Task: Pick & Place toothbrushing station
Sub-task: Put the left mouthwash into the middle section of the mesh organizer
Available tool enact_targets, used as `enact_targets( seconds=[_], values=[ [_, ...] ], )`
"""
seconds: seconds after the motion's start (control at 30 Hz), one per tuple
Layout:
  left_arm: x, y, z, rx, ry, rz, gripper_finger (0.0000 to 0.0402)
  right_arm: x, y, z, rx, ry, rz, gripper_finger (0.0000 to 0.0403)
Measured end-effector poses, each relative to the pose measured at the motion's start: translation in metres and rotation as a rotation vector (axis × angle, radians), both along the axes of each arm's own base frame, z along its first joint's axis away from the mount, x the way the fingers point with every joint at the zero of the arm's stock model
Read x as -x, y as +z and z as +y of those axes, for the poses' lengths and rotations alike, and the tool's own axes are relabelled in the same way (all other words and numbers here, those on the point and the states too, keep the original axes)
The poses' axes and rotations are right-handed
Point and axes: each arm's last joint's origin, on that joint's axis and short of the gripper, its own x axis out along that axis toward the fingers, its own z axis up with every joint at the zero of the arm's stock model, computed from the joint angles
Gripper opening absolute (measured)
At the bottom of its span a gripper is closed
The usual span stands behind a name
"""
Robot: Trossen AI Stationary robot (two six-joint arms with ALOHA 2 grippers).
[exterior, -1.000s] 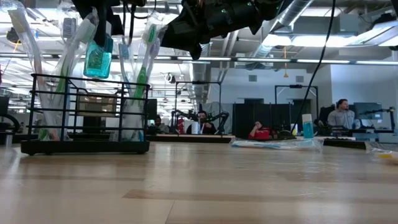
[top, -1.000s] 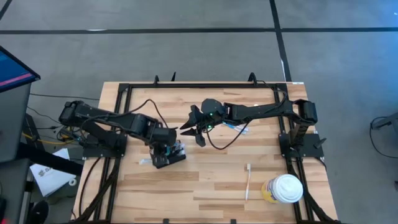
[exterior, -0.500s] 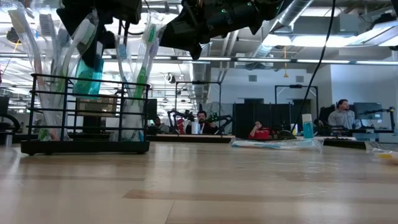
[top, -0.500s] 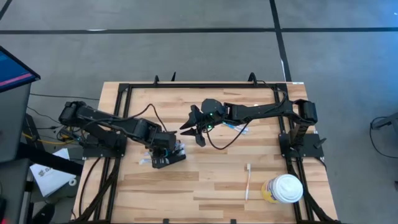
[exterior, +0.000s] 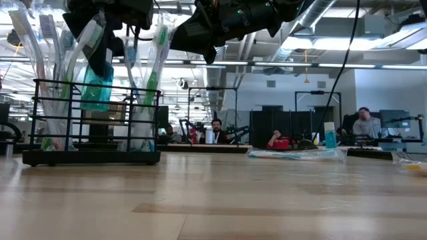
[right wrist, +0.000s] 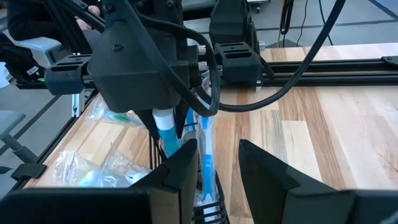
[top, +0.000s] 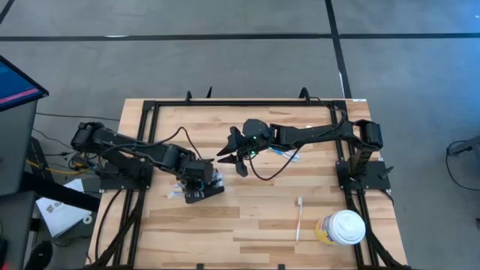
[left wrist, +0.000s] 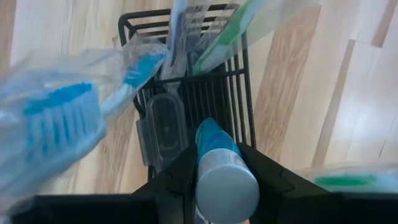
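Wooden tabletop (top: 255, 217), open office with seated people seen behind in the low view. Left gripper (left wrist: 214, 180) is clamped on a teal tube with a white cap (left wrist: 225, 180), held cap-up and lowered into the toothbrushing station (exterior: 90, 120), which stands left of table centre (top: 201, 187). Left arm is stretched low across the table, wrist bent down over the holder. Wrapped toothbrushes (exterior: 152, 60) are stood in it. No label on the tube can be read, possibly turned away. Right gripper (right wrist: 214, 168) is hung above mid-table near the station, fingers parted, nothing held. A loose toothbrush (top: 298, 219) and a white-lidded cup (top: 341, 227) are seen near the right front corner.
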Motion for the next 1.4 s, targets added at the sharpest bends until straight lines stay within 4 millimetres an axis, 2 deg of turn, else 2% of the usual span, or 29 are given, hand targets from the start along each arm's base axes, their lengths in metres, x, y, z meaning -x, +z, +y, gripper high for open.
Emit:
enact_targets(
  seconds=[0.1,0.33,0.63,0.83,1.4],
  values=[
    [0.000,-0.003,0.000,0.001,0.000,-0.005,0.0085,0.000,0.000,0.000,0.000,0.000,0.000,0.0108],
    [0.004,-0.022,0.001,0.011,0.004,0.023,0.0085,0.000,0.000,0.000,0.000,0.000,0.000,0.0108],
    [0.001,-0.024,0.000,0.021,0.003,-0.013,0.0085,0.000,0.000,0.000,0.000,0.000,0.000,0.0108],
    [0.004,-0.037,0.000,0.034,0.000,-0.008,0.0085,0.000,0.000,0.000,0.000,0.000,0.000,0.0108],
    [0.003,-0.037,-0.001,0.051,-0.004,-0.024,0.0095,0.000,0.000,0.000,0.000,0.000,0.000,0.0108]
  ],
)
